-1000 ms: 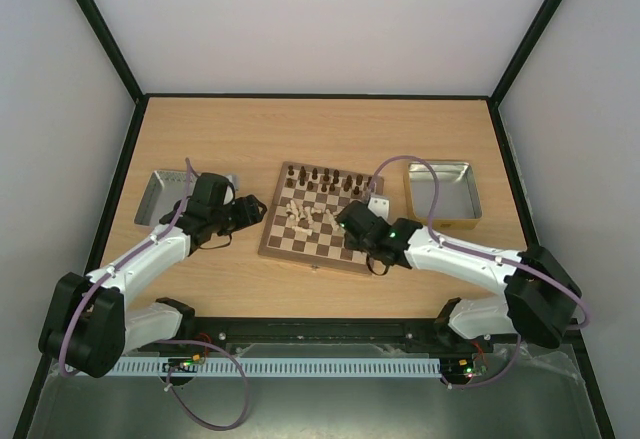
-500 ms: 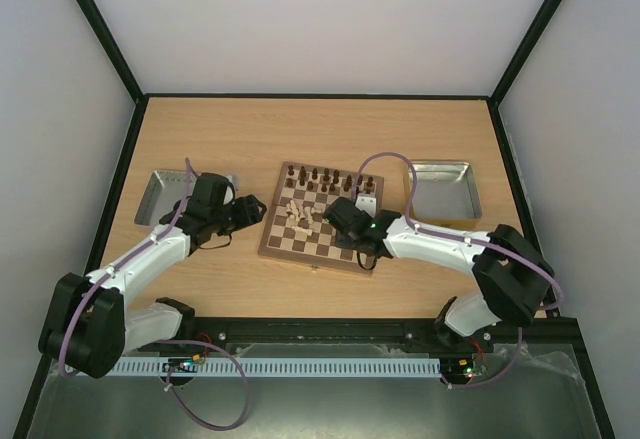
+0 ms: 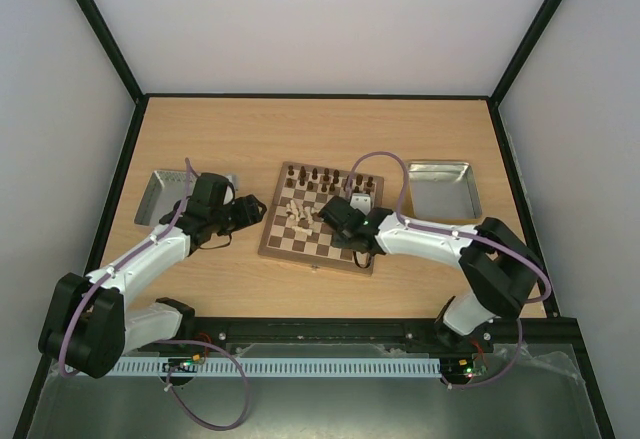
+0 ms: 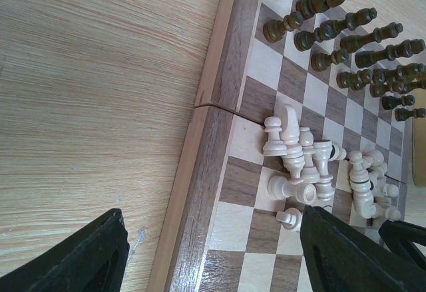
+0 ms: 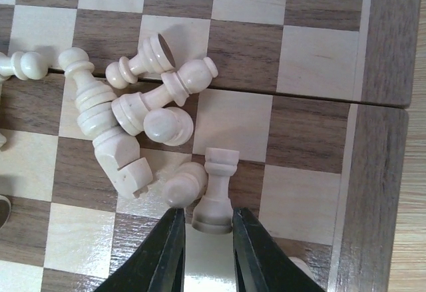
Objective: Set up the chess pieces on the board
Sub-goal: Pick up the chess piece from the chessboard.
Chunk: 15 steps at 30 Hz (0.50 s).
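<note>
The right gripper has its jaws narrow, one finger on each side of the base of a cream rook. I cannot tell if the fingers really press the rook or only stand beside it. The long axis of the rook runs along the fingers: its base is between the fingertips and its crenellated top points away from the gripper. It is on the squares two files in from the border of the board.

Just beside the rook is the heap of cream pieces, in the middle of the board. Almost all lie on their sides and point in different directions, several touching or crossing. There are more than ten, but they are too tangled for an exact count. The dark pieces stand upright in two rows along the far edge of the board. There are also more than ten of them.

The right arm is bent at the elbow, and its forearm reaches to the left over the near right part of the board.

The left gripper is wide, with nothing between its fingers. It hangs just beside the left border of the board. The left arm stretches forward and to the right.

One board and two metal trays are on the wooden table: a left tray and a right tray.
</note>
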Available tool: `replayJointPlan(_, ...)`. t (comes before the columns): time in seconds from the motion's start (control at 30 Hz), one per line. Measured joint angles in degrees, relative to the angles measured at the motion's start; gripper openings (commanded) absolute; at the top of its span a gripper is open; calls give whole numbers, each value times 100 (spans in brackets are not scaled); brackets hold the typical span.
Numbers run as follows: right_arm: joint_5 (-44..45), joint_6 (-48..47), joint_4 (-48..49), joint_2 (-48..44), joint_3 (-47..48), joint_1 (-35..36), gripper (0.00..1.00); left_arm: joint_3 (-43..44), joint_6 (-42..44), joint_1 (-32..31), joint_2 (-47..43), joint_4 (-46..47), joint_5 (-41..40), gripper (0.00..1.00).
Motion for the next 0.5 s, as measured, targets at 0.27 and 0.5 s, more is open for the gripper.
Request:
replayJointPlan(0.27,116,-90,22,251,109,0,12,0,0,0,0,-2,-2,72)
replayJointPlan(0.5,223,-109,13,275,160,0,9,0,0,0,0,-7,-2,72)
